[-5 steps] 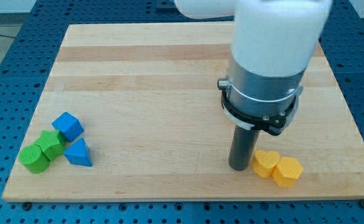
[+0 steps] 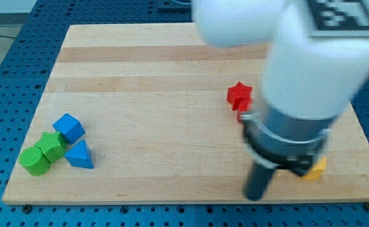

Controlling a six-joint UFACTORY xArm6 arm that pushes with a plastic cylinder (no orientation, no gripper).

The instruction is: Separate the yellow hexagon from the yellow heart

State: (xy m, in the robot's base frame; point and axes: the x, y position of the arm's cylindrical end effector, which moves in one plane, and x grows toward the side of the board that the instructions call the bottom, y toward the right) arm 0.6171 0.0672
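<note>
Only a corner of one yellow block (image 2: 315,169) shows, near the board's bottom right, sticking out from behind my arm. I cannot tell whether it is the hexagon or the heart. The other yellow block is hidden by the arm. My tip (image 2: 255,197) is down at the board's bottom edge, to the left of that yellow corner and apart from it. The wide grey and white arm body covers the space between them.
A red star (image 2: 239,94) lies right of centre, just left of the arm, with a small bit of red (image 2: 243,116) below it. At the bottom left sit a blue cube (image 2: 69,128), a blue triangle (image 2: 79,155) and two green blocks (image 2: 52,146) (image 2: 33,160).
My arm has moved right and down toward the bottom edge, now covering the yellow pair. The visible yellow corner lies further right than before. The red star has come into view.
</note>
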